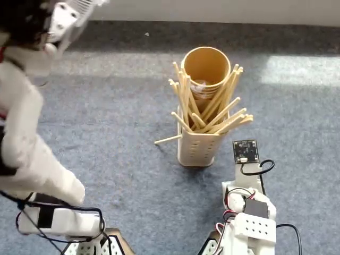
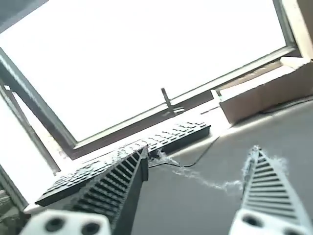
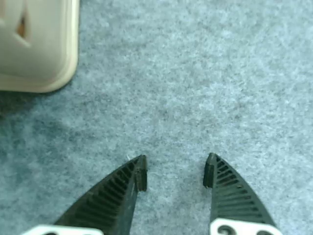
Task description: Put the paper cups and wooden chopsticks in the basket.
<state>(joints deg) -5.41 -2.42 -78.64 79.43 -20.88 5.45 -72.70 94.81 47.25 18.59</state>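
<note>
— Where does everything sit?
— The grey bench (image 1: 106,106) carries the basket (image 1: 197,150), which stands upright mid-view. I see the paper cups (image 1: 206,66) stacked inside it, with the wooden chopsticks (image 1: 215,114) fanned around them. One stick (image 1: 167,140) juts out low at the basket's side; I cannot tell whether it is in or out.
— And the hands?
— My right hand (image 3: 176,164) hovers low over bare bench, its fingers spread, with the basket's corner near it. My left hand (image 2: 199,154) is spread too, tilted up toward a window (image 2: 146,58), well apart from the basket.
</note>
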